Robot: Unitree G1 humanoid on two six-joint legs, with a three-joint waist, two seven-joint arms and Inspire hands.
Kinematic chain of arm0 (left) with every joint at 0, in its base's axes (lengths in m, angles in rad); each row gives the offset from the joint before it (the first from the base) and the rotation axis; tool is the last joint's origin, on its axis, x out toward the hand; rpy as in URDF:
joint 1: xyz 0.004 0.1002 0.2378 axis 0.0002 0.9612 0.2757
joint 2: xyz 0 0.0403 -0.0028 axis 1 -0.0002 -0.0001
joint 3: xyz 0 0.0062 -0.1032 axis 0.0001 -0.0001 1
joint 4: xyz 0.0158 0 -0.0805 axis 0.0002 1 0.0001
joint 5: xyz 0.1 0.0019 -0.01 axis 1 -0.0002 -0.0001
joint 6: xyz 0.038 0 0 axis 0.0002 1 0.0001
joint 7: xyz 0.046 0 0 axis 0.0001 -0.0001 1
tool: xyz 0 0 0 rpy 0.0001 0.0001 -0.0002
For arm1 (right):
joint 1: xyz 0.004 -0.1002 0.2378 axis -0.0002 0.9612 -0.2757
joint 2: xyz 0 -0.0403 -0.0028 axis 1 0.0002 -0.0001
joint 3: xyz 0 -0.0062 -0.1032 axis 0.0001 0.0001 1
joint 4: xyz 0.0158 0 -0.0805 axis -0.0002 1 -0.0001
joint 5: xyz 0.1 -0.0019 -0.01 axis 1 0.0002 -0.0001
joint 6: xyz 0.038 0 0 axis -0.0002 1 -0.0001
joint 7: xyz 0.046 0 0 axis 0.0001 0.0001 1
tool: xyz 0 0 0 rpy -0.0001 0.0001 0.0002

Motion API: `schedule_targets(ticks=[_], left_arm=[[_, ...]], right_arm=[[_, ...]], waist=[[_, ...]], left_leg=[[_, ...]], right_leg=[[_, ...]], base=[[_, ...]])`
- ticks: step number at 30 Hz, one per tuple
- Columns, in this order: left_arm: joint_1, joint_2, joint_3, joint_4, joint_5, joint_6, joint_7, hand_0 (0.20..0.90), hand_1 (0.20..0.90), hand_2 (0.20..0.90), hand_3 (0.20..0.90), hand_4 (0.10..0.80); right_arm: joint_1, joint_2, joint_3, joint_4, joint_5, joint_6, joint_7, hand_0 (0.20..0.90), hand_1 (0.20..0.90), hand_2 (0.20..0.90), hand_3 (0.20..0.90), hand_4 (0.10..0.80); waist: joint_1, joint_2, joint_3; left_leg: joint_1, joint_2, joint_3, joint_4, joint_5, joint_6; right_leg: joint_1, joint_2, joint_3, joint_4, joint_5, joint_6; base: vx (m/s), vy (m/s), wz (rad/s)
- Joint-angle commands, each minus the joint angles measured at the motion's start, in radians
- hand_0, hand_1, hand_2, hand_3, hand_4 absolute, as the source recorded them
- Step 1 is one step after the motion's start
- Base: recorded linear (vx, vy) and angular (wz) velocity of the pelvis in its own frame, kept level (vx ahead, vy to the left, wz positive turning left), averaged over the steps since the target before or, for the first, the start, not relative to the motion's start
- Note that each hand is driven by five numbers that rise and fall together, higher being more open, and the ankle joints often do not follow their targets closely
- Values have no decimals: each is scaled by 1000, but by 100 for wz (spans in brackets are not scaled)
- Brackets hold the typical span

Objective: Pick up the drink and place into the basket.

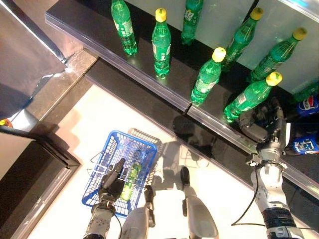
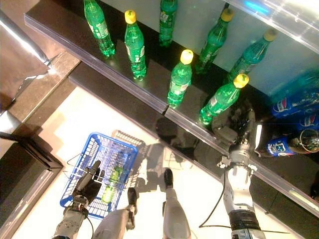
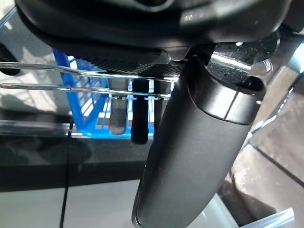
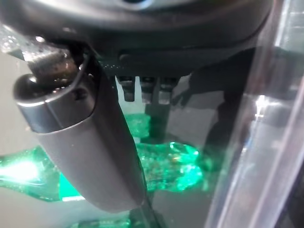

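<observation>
The blue basket (image 1: 119,149) hung from the left hand above the pale floor at the lower left, and a green bottle (image 1: 130,180) already lay inside it. The left hand (image 1: 112,183) was at the basket's near side; in its wrist view the dark fingers (image 3: 138,118) were hooked over the basket's wire handles (image 3: 85,78), with the thumb (image 3: 190,156) jutting out apart from them.

Further right, on the dark shelf (image 1: 99,37) above the floor, green drink bottles with yellow caps stood in a row: one near the middle (image 1: 161,44), the next (image 1: 207,75) closer to the shelf's front edge, and a third (image 1: 251,95) leaning toward the right.

The right hand (image 1: 260,122) was up at the shelf just beside the base of that third bottle. In its wrist view the fingers (image 4: 145,88) were straight and relaxed, holding nothing, with a green bottle showing past them. Blue drink bottles (image 1: 306,105) lay at the far right.
</observation>
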Motion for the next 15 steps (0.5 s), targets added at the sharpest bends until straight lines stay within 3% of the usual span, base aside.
schedule_targets(ticks=[1, 15], left_arm=[[-76, 113, 27, -167, -60, -99, -154, 300, 300, 300, 200, 100], [-112, 131, 17, -148, -65, -79, -142, 300, 300, 300, 200, 100]], right_arm=[[-108, -118, -53, -48, -19, -122, -17, 900, 900, 900, 900, 800], [-215, -181, -9, -6, -21, -10, 35, 900, 900, 900, 900, 800]], waist=[[34, 39, -55], [51, 31, -56]], left_leg=[[-61, -10, -100, -24, 45, 47], [-63, -11, -117, -20, 48, 37]], right_leg=[[67, 75, -44, 114, -169, -21], [71, 74, -58, 114, -174, -27]], base=[[0, 0, 0], [2, -1, 0]])
